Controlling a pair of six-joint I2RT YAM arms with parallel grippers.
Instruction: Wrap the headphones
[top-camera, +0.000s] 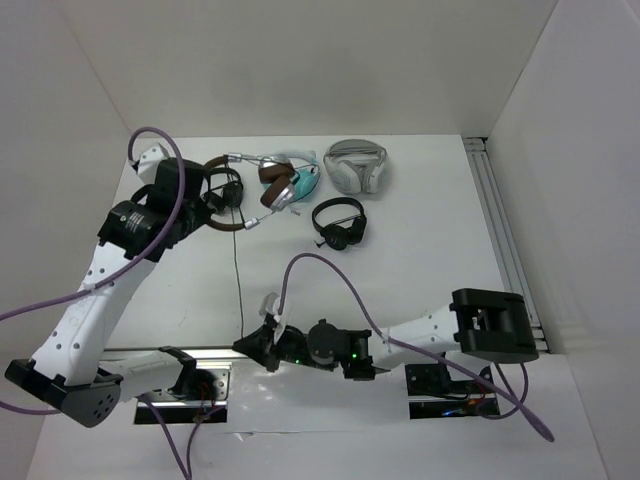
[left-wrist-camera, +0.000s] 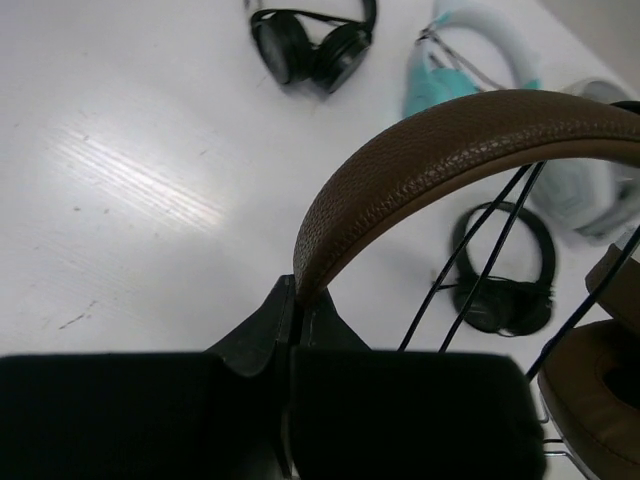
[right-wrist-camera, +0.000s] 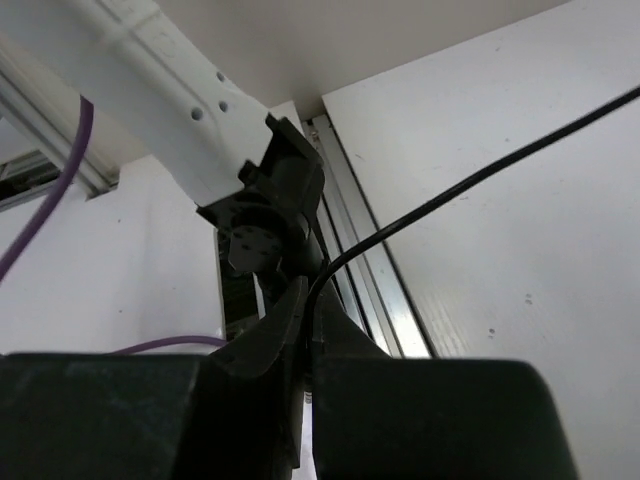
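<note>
Just left of the teal headphones, at the far side of the table, are the headphones with the brown leather headband. Seen from overhead, their brown-padded cups hang well above the teal pair, and the headband curves away from it toward the left arm. The left gripper has its two fingers pressed together on the lower end of that headband, with no gap between them beyond the thickness of the leather. In the left wrist view the band arches up and over from the fingers. One brown ear pad sits low at the right edge of that view, and thin black wire frames run between band and pad. The cups hang in the air, well clear of the table.

A small black pair shows under the arch of the headband, on the side away from the teal pair. Another small black pair lies near the teal pair, a little toward the arm bases, and a white pair sits just to the right of the teal one.

The thin black cable runs from the headband side of the headphones, well away from the teal pair, straight toward the near edge of the table. There the right gripper holds it — fingers closed tight on the cable, which leaves the fingertips and stretches away above the white surface.
</note>
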